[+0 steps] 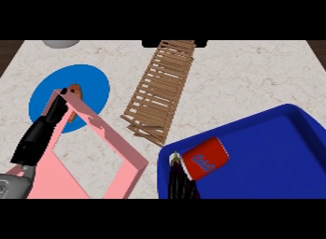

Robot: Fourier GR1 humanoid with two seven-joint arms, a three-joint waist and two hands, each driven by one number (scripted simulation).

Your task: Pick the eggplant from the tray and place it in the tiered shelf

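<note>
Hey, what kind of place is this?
Probably a kitchen counter: a marbled countertop carries a blue tray holding an eggplant and a red can, beside a wooden slatted shelf.

The eggplant (pixel 178 179) runs off the lower edge, so only its upper part shows. The tray (pixel 282 154) is cut by the right and lower edges. The left hand (pixel 45 126) lies over the pink frame (pixel 117 144) and partly hides the small orange thing (pixel 74 93) on the blue plate (pixel 89 79); whether its fingers curl cannot be told. The grey object (pixel 60 43) is cut off at the top. The shelf (pixel 158 88) loses its far end there too. The red can's (pixel 207 160) label is unreadable.
</note>
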